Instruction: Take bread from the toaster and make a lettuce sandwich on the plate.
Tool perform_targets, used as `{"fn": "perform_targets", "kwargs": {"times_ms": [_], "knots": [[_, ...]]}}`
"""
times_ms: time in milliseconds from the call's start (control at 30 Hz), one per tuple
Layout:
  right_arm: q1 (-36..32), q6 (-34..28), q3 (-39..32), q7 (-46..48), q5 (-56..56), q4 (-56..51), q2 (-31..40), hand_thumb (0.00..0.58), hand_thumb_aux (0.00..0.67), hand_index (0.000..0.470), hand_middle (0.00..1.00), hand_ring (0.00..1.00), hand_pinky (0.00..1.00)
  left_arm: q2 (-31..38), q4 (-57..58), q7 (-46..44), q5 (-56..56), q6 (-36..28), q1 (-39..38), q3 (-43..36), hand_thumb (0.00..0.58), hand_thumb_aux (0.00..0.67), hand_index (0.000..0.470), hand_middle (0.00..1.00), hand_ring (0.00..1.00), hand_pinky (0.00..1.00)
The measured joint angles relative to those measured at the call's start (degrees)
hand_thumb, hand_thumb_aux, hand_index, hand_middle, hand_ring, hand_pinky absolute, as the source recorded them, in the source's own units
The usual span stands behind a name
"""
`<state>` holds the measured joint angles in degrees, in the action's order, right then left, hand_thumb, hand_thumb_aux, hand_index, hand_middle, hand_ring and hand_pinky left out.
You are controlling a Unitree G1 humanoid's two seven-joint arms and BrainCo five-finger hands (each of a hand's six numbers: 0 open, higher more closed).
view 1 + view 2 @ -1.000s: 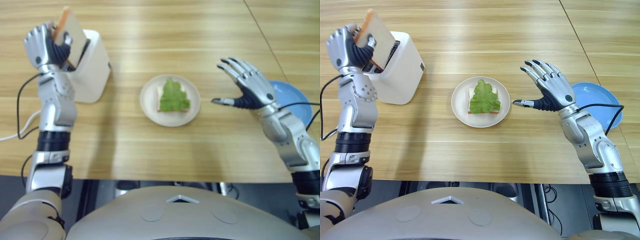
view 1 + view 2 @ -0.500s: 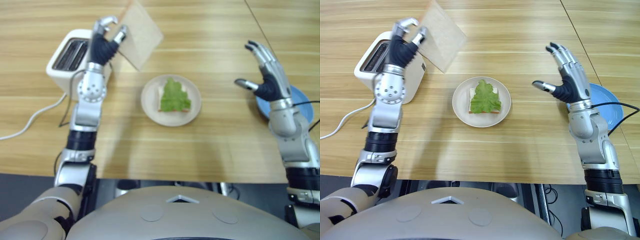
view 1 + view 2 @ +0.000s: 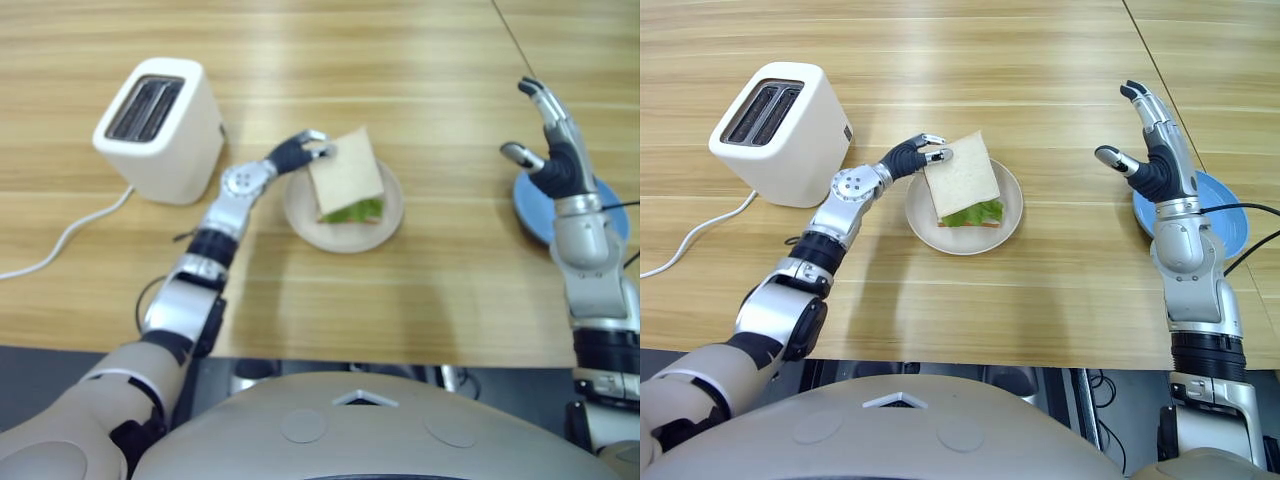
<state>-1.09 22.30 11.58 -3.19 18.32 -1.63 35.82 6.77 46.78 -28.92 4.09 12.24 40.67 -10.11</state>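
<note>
Bread (image 3: 960,175), pinched by left hand (image 3: 908,153), covers lettuce (image 3: 976,212).

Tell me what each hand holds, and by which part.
The left hand holds the bread slice at its left edge; the right hand holds nothing.

Legend: you are looking at a top slice (image 3: 960,178) that is covering most of the lettuce (image 3: 980,212). Only a green fringe is showing along its lower edge, and the bottom slice (image 3: 970,224) is showing as a thin strip. The right hand (image 3: 1155,165) and its forearm are hiding part of the blue plate (image 3: 1225,215). The cord (image 3: 702,233) of the toaster (image 3: 780,130) is running off the left edge, and the slots are reading too dark to tell their contents.
</note>
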Motion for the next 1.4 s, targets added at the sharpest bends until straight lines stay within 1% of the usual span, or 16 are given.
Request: {"fn": "perform_targets", "kwargs": {"times_ms": [67,200,367,533,667,733,833,933,1033,1233,1300,1333,1367,1400], "knots": [[-0.17,0.00,-0.42,0.25,0.57,-0.18,0.00,0.000,0.000,0.000,0.00,0.00,0.00,-0.77,3.38,-0.98,0.23,2.19,2.98,-0.03,0.580,0.670,0.460,1.00,1.00,1.00],[-0.35,-0.01,-0.57,0.54,0.70,-0.34,-0.01,0.000,0.000,0.000,0.00,0.00,0.00,-1.66,9.86,-0.97,2.50,4.73,6.56,-1.49,0.580,0.670,0.460,1.00,1.00,1.00],[-0.16,0.00,-1.08,1.51,1.70,0.08,-0.01,0.000,0.000,0.000,0.00,0.00,0.00,-1.68,18.77,0.52,6.58,5.54,10.97,-3.62,0.580,0.670,0.460,1.00,1.00,1.00],[0.13,0.53,-4.17,2.41,5.52,1.09,0.25,0.000,0.000,0.000,0.00,0.00,0.00,-2.96,25.00,1.21,9.96,5.01,12.49,-5.62,0.580,0.670,0.460,1.00,1.00,1.00],[0.82,2.59,-9.30,3.22,12.95,3.39,1.89,0.000,0.000,0.000,0.00,0.00,0.00,-3.06,28.11,4.06,12.75,2.62,13.43,-6.23,0.580,0.670,0.460,1.00,1.00,1.00],[1.15,4.06,-13.35,4.20,17.59,3.98,2.92,0.000,0.000,0.000,0.00,0.00,0.00,-3.24,28.73,4.17,13.65,1.95,13.73,-6.30,0.580,0.670,0.460,1.00,1.00,1.00],[0.71,4.42,-19.32,4.44,25.40,3.64,2.96,0.000,0.000,0.000,0.00,0.00,0.00,-3.99,29.19,4.65,15.30,0.99,14.08,-7.24,0.580,0.670,0.460,1.00,1.00,1.00],[-0.97,3.86,-24.68,4.54,32.34,1.64,2.87,0.000,0.000,0.000,0.00,0.00,0.00,-4.67,29.68,6.51,16.78,-0.50,14.07,-7.91,0.580,0.670,0.460,1.00,1.00,1.00],[-3.45,3.38,-28.76,4.88,36.90,-1.14,2.65,0.000,0.000,0.000,0.00,0.00,0.00,-4.84,29.99,7.78,17.72,-1.47,14.07,-8.04,0.580,0.670,0.460,1.00,1.00,1.00],[-11.01,2.94,-35.22,4.17,40.71,-10.52,0.19,0.000,0.000,0.000,0.00,0.00,0.00,-4.12,30.38,9.40,18.41,-2.36,14.07,-7.83,0.580,0.670,0.460,1.00,1.00,1.00],[-11.86,2.81,-36.23,4.12,40.72,-12.06,0.08,0.000,0.000,0.000,0.00,0.00,0.00,-4.11,30.66,9.92,18.63,-2.54,14.07,-7.89,0.580,0.670,0.460,1.00,1.00,1.00],[-11.90,2.56,-36.57,4.12,40.71,-12.34,0.06,0.000,0.000,0.000,0.00,0.00,0.00,-4.17,30.85,10.21,18.70,-2.54,14.07,-7.90,0.566,0.565,0.388,1.00,1.00,1.00],[-11.83,2.34,-36.77,4.14,40.70,-12.43,0.06,0.000,0.000,0.000,0.00,0.00,0.00,-4.26,30.99,10.75,18.70,-2.53,14.07,-7.89,0.472,0.381,0.262,1.00,1.00,1.00],[-11.60,2.10,-36.91,4.16,40.63,-12.48,0.06,0.000,0.000,0.000,0.00,0.00,0.00,-4.32,31.03,11.66,18.69,-2.43,14.08,-7.88,0.472,0.381,0.262,1.00,1.00,1.00]]}}
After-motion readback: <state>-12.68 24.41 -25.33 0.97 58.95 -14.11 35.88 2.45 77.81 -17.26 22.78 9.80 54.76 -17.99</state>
